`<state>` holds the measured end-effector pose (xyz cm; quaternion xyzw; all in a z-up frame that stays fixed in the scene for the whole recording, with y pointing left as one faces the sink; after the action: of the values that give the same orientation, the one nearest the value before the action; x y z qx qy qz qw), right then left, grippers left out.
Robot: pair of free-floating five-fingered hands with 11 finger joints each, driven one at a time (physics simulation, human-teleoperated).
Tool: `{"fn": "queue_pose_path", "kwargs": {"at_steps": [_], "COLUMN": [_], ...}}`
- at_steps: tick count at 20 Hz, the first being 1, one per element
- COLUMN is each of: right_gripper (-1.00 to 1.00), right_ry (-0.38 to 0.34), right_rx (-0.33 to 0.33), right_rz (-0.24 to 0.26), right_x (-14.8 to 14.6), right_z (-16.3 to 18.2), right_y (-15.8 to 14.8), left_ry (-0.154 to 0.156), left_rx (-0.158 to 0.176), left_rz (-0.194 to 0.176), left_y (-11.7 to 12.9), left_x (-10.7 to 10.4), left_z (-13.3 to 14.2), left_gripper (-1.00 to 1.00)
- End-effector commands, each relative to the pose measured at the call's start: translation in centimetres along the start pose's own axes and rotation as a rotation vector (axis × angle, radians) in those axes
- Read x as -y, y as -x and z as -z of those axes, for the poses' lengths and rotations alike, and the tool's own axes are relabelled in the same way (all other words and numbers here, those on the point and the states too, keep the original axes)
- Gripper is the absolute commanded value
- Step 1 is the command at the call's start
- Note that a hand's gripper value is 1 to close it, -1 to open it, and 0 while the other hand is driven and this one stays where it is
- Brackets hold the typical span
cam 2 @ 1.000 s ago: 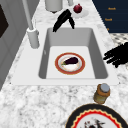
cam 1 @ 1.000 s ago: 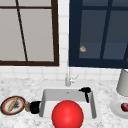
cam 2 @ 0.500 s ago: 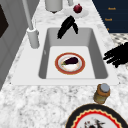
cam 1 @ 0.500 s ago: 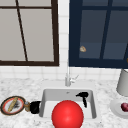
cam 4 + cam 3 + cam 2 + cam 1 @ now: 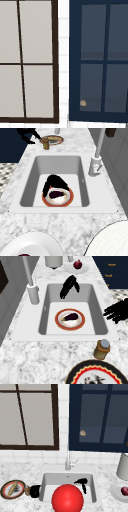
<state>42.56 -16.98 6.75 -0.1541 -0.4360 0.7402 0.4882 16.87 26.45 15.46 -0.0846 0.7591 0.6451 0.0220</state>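
The right hand (image 5: 82, 482) hangs over the far right part of the white rectangular sink basin (image 5: 51, 296), its straight fingers (image 5: 65, 291) pointing down and holding nothing. In the right side view this hand (image 5: 53, 185) sits just above the round white plate with an orange-red rim (image 5: 68, 200), partly covering it from that angle; whether it touches the plate cannot be told. A dark purple aubergine (image 5: 70, 316) lies on the plate, in the middle of the basin floor. The left hand (image 5: 35, 491) floats at the sink's left front edge, fingers (image 5: 111, 310) spread and relaxed, empty, near a small amber glass jar with a grey lid (image 5: 102, 349) standing on the marbled grey countertop (image 5: 37, 361). Beside the jar lies a decorated plate with a black and red rim (image 5: 12, 489). A silver tap (image 5: 68, 461) rises behind the basin. To the right stand a pale grey cylindrical canister (image 5: 123, 466) and a white saucer (image 5: 116, 492) holding a dark red fruit (image 5: 124, 491).
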Motion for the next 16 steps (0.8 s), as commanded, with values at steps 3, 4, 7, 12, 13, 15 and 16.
{"fn": "queue_pose_path", "kwargs": {"at_steps": [3,4,7,12,13,15,16], "right_gripper": [-1.0,-1.0,-1.0,-1.0,-1.0,-1.0,-1.0], "right_ry": [-0.006,-0.009,-0.037,-0.047,-0.049,-0.053,-0.056], "right_rx": [0.014,0.043,0.092,0.142,0.155,0.184,0.198], "right_rz": [-0.002,-0.024,-0.072,-0.092,-0.093,-0.095,-0.097], "right_x": [-0.1,-0.1,-0.1,-0.6,-0.7,-0.8,-0.9], "right_z": [0.0,0.3,0.6,1.1,1.2,1.4,1.5], "right_y": [-0.2,-0.6,-1.3,-1.8,-1.9,-2.2,-2.3], "left_ry": [0.0,0.0,0.0,0.0,0.0,0.0,0.0], "left_rx": [0.0,0.0,0.0,0.0,0.0,0.0,0.0], "left_rz": [0.0,0.0,0.0,0.0,0.0,0.0,0.0], "left_y": [0.0,0.0,0.0,0.0,0.0,0.0,0.0], "left_x": [0.0,0.0,0.0,0.0,0.0,0.0,0.0], "left_z": [0.0,0.0,0.0,0.0,0.0,0.0,0.0], "left_gripper": [0.0,0.0,0.0,0.0,0.0,0.0,0.0]}}
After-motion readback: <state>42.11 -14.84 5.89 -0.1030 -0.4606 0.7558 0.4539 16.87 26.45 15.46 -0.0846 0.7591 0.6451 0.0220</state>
